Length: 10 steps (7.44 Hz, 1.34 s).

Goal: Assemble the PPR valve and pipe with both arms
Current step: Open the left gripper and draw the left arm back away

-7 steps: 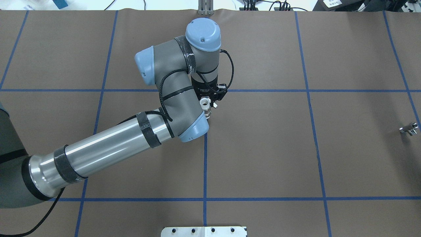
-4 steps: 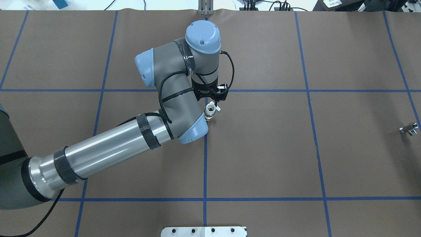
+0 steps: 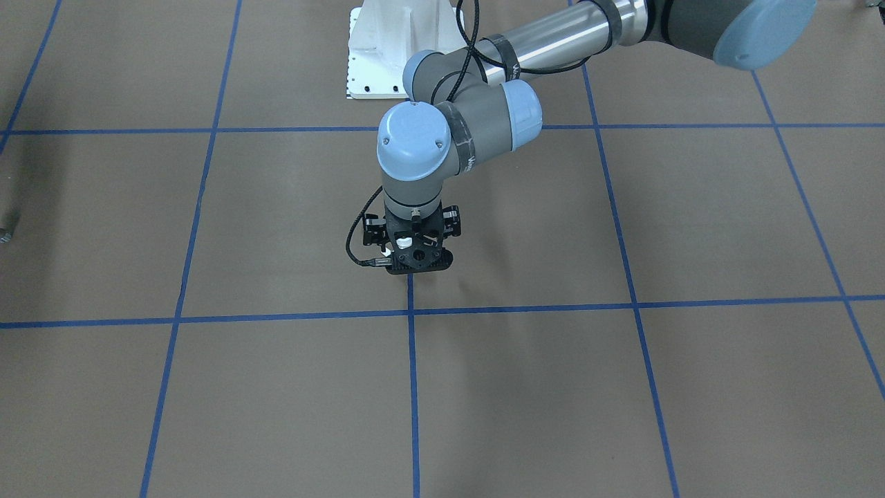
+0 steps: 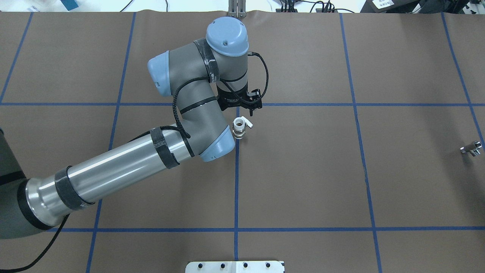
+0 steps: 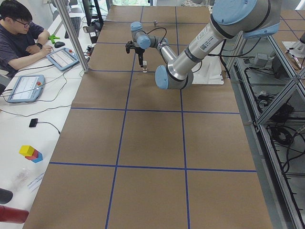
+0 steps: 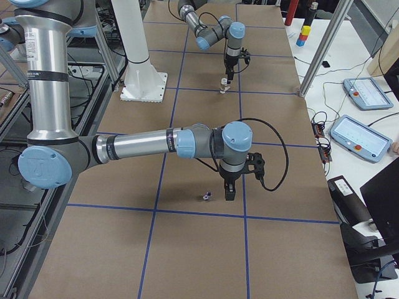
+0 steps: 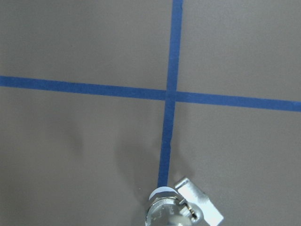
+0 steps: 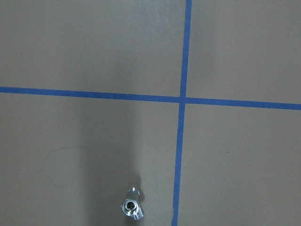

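Note:
The PPR valve point(image 4: 239, 129) stands upright on the brown table at a blue tape crossing, with its white lever point(image 4: 248, 122) pointing sideways. It also shows at the bottom of the left wrist view point(image 7: 171, 213) and in the exterior right view point(image 6: 222, 86). My left gripper point(image 4: 244, 108) hangs just above and beyond it, open and empty. The silvery pipe point(image 4: 471, 148) lies far right on the table, and shows in the right wrist view point(image 8: 132, 208). My right gripper point(image 6: 229, 192) hangs beside the pipe point(image 6: 205, 197); I cannot tell whether it is open or shut.
The white metal pedestal point(image 3: 373, 62) stands at the robot's side of the table point(image 4: 235, 266). Blue tape lines grid the brown paper. An operator point(image 5: 19, 33) sits with tablets beyond the table's far edge.
My left gripper carried the valve down, stood it on the table and let go. The gripper then drew back, away from the valve.

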### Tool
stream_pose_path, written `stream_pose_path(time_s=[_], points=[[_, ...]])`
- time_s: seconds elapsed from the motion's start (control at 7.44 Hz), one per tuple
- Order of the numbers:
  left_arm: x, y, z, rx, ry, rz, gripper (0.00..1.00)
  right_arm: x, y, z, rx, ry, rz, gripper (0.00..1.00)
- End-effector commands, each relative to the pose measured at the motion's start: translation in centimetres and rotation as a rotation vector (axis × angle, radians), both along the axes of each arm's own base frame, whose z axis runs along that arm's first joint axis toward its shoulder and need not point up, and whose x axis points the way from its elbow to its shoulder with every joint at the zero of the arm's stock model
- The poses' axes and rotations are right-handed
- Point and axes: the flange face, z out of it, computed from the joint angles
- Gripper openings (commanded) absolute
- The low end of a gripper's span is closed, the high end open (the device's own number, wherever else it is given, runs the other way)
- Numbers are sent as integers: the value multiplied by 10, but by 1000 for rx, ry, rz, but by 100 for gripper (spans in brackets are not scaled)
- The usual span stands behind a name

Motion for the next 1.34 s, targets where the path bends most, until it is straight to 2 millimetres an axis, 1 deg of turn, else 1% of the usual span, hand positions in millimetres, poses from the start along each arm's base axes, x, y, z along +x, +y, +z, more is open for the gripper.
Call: stream_pose_path(time_s=[0.0, 0.13, 0.27, 0.4, 0.54, 0.67, 0.81, 1.07, 1.21], points=[[-86, 13, 24, 71, -7, 20, 100, -1, 3, 3, 8, 8, -12, 100], [-149, 27, 42, 137, -42, 69, 100, -2, 4, 4, 9, 9, -16, 100], [-212, 35, 71, 199, -68, 99, 100, -12, 6, 8, 8, 3, -46, 100], [-259, 33, 96, 251, -87, 121, 100, -45, 3, 5, 22, 2, -119, 100], [-283, 32, 113, 255, -82, 150, 100, -73, 4, 6, 9, -2, -169, 100], [-291, 28, 115, 254, -80, 145, 100, -78, 10, 13, 0, -2, -186, 100], [-291, 28, 115, 254, -80, 145, 100, -92, 12, 18, 15, 6, -217, 100], [-291, 28, 115, 254, -80, 145, 100, -99, 29, 83, 161, -13, -229, 100], [-290, 29, 115, 255, -80, 147, 100, -110, 31, 103, 174, -23, -226, 100]])
